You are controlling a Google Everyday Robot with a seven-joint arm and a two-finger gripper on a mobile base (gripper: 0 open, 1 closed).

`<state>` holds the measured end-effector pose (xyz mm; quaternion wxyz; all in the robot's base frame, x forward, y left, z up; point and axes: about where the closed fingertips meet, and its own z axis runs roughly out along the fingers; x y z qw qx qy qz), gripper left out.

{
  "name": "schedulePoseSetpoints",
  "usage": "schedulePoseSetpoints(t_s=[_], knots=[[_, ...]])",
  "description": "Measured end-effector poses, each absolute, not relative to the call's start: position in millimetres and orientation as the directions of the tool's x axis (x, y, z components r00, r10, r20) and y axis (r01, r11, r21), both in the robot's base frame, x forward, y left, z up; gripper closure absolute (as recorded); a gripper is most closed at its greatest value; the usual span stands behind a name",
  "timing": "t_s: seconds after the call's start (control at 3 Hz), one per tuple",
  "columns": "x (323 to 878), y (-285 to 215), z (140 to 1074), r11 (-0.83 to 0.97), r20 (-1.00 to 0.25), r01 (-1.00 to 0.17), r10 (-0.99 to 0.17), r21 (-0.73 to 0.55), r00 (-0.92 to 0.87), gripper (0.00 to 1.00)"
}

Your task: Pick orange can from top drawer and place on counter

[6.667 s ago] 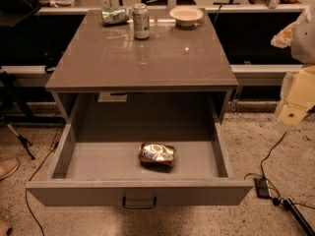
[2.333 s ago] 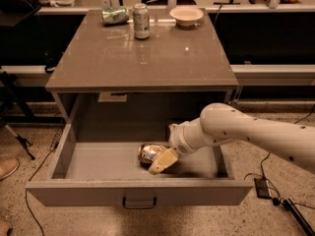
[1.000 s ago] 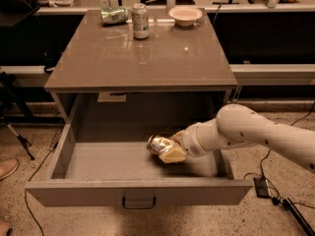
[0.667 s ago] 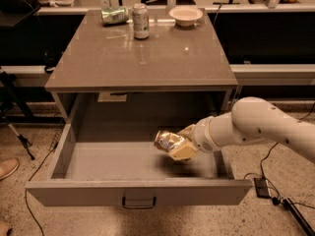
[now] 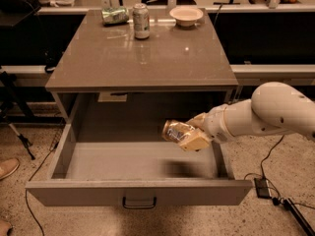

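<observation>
The orange can (image 5: 175, 131) is dented and shiny orange-gold with silver patches. My gripper (image 5: 189, 134) is shut on it and holds it in the air above the right half of the open top drawer (image 5: 138, 191). The white arm reaches in from the right. The can casts a shadow on the drawer floor below it. The counter (image 5: 142, 58) lies above and behind the can, at a higher level than the can.
At the counter's far edge stand an upright silver-green can (image 5: 141, 20), a green can lying on its side (image 5: 114, 15) and a white bowl (image 5: 186, 15). A cable and plug (image 5: 261, 187) lie on the floor at the right. Stand legs (image 5: 15, 127) are at the left.
The gripper closed on the orange can on the drawer floor and lifted it up and to the right, clear of the floor. The drawer is now empty beneath it.
</observation>
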<state>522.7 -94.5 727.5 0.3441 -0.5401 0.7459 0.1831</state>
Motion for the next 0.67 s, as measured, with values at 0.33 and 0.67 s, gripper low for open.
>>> schedulePoseSetpoints(t_s=[0.33,0.67], knots=[[541,-114,792,0.370,-0.773,-0.905,-0.630,-0.210,-0.078,1.00],[558,-129,863,0.389,-0.807,-0.866,-0.590,-0.315,0.028,1.00]])
